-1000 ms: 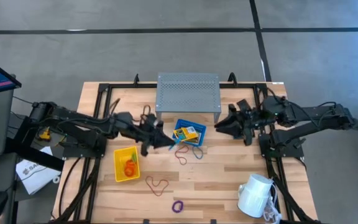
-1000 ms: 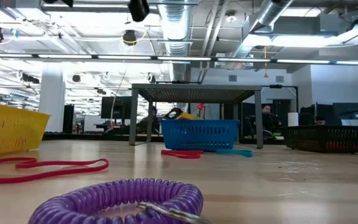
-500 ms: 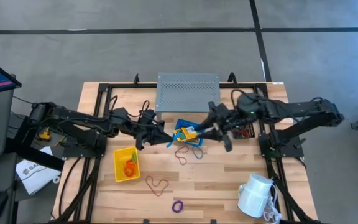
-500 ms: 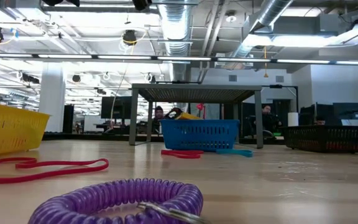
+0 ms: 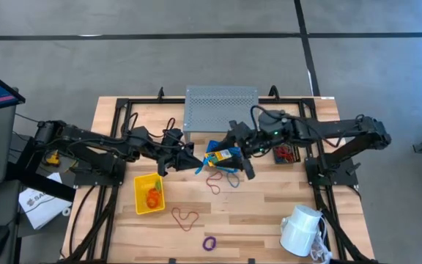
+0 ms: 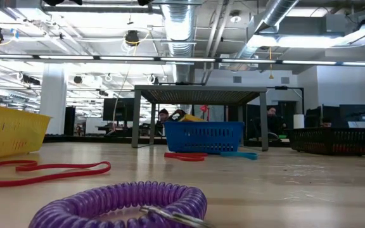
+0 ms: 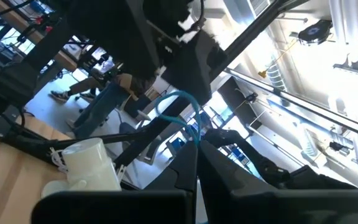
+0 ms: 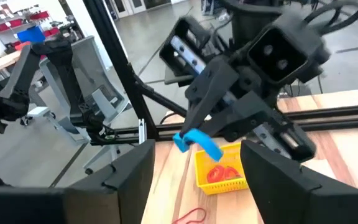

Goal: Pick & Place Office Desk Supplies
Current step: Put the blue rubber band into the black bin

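Sorting is partly done: a coiled purple loop (image 5: pixel 209 243) and a thin red band (image 5: pixel 184 217) lie loose on the near table; orange loops already sit in the small yellow plastic bin (image 5: pixel 149 193). Mid-table, the left gripper (image 5: pixel 193 166) pinches a thin blue band (image 5: pixel 204 166) beside the blue mesh bin (image 5: pixel 223 158), the right gripper (image 5: pixel 238 155) spread wide over it; beyond, the black mesh bin (image 5: pixel 283 154) holds red bands.

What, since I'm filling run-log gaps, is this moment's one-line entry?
left gripper: shut on blue loop, aloft | right gripper: open, facing it above blue bin
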